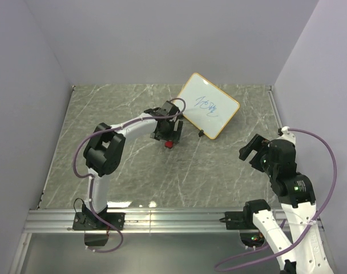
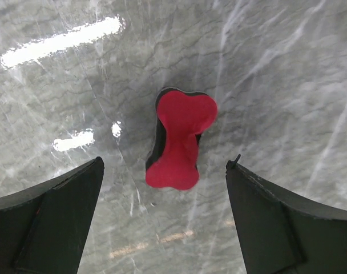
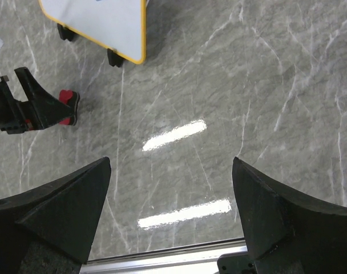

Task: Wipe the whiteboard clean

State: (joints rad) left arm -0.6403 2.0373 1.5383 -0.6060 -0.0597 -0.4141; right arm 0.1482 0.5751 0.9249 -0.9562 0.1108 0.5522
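The left gripper [image 2: 165, 165] gapes open over the eraser [image 2: 179, 140] — centred between its jaws, long axis across their closing line — while the right gripper [image 3: 170, 165], also open, sits farther off.

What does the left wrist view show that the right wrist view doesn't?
Only left wrist: the eraser's whole red, bone-shaped top, lying between the open left claw's fingers with a gap on each side. Only right wrist: the whiteboard's yellow-framed corner with two black feet, the open right claw, and the rail at the table edge. Both: the eraser, the left claw and the grey marble table.
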